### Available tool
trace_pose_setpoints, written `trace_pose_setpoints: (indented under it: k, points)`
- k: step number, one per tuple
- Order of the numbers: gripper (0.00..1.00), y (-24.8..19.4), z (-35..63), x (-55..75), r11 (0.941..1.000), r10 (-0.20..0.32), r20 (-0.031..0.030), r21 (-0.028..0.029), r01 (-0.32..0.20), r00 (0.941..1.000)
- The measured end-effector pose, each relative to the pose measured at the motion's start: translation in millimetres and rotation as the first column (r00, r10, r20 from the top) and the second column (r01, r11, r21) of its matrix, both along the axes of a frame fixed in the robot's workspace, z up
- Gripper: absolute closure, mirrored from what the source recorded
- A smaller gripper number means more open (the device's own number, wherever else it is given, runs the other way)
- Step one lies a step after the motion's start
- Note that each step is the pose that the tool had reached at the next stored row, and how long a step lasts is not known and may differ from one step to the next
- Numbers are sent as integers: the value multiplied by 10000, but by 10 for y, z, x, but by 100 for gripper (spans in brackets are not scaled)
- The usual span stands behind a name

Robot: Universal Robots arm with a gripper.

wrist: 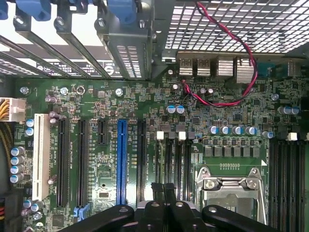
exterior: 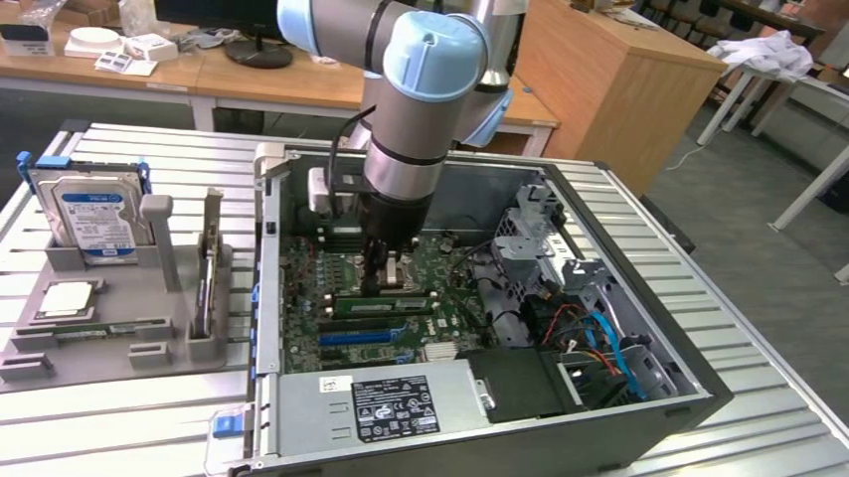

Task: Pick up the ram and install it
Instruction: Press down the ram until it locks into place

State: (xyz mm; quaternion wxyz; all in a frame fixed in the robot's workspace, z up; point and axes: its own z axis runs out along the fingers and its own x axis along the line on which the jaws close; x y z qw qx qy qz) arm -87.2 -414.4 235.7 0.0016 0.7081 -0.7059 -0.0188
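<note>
gripper [exterior: 384, 281] fingers clenched, pressed onto ram [exterior: 385, 305] in motherboard [wrist: 145, 145] slot | ram: light, stiff, fragile (grasp by long edges, probably)

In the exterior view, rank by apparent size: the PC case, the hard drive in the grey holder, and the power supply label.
1. PC case, by far the largest.
2. Hard drive.
3. Power supply label, clearly smaller than the drive in apparent size, though nearer the camera.
</note>
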Motion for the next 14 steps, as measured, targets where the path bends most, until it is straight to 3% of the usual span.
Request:
trace_pose_setpoints:
  k: [14]
  points:
    - [89,-2,-61,0,10000,0,-2,-2,0,10000]
